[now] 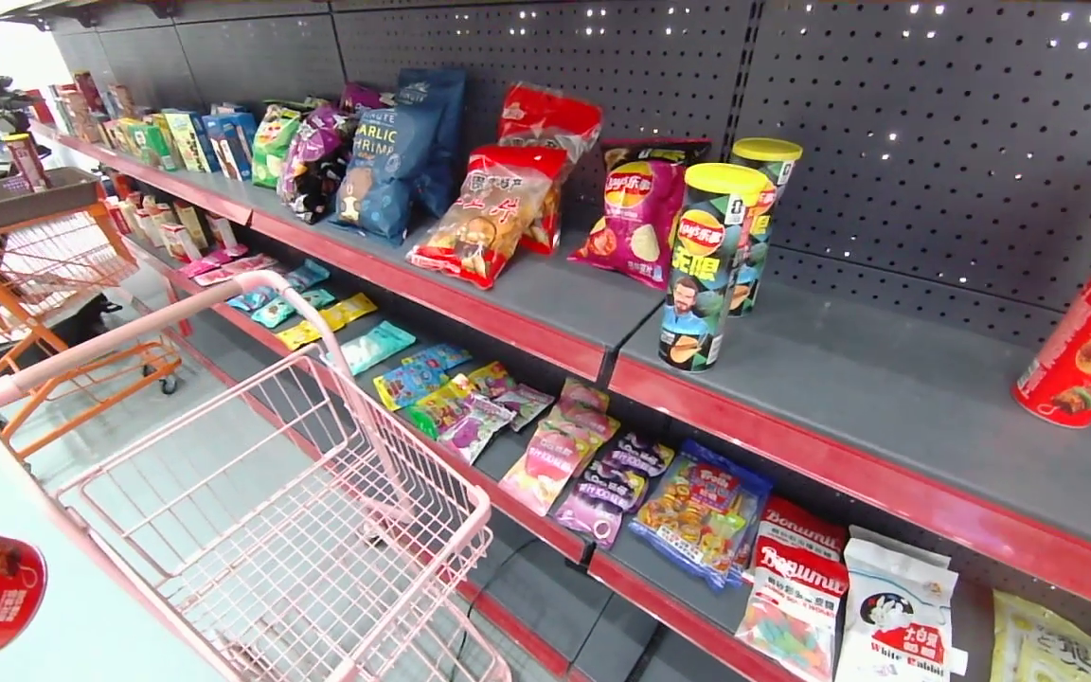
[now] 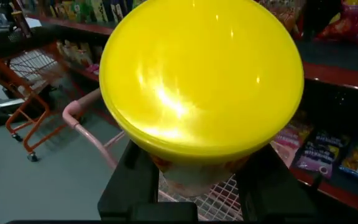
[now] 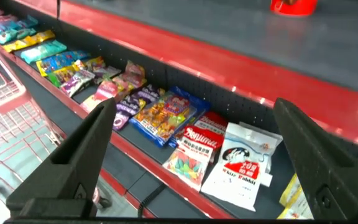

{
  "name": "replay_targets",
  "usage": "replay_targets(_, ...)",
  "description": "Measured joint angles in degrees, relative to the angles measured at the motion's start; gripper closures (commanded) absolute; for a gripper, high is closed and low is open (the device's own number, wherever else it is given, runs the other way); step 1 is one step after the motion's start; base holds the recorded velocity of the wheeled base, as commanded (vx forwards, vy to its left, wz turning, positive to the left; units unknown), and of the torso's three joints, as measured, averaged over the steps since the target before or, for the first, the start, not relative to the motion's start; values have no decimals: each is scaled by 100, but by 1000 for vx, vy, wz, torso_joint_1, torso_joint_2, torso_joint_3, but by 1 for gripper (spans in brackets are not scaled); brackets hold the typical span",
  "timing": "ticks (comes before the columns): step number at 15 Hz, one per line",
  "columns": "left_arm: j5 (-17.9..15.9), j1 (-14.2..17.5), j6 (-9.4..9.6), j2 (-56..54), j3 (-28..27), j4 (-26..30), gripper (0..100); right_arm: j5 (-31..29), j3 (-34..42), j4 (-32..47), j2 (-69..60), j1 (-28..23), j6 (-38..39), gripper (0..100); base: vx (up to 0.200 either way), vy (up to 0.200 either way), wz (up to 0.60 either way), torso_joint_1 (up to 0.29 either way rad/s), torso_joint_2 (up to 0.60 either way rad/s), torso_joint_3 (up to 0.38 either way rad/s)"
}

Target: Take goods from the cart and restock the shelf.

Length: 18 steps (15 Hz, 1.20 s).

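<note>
Carry step: chip can clamped between L gripper fingers; R gripper spread, empty. Next: stand can upright on shelf.

The upper shelf has a wide bare stretch between the two green canisters and the red canister near its right end, open from front edge to pegboard back. Left of the green canisters, snack bags crowd it. Flat packets cover the lower shelf. The pink cart stands close before the shelf edges, its basket open above. The left hand grips a yellow-lidded canister over the cart.
</note>
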Motion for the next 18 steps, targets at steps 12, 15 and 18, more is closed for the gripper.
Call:
replay_targets(12, 50, -121, 374, -128, 94, 13, 100, 2, 0, -7, 0, 0, 21, 0, 0, 0, -600, 22, -46, -28)
replay_targets(15, 88, -111, 653, -108, 88, 17, 100, 0, 0, -2, 0, 0, 11, 0, 0, 0, 0, 0, 0, 0)
replay_targets(18, 171, -116, 842, -108, 79, 22, 100, 2, 0, 0, 0, -5, 5, 0, 67, 0, 0, 1, 1, 1)
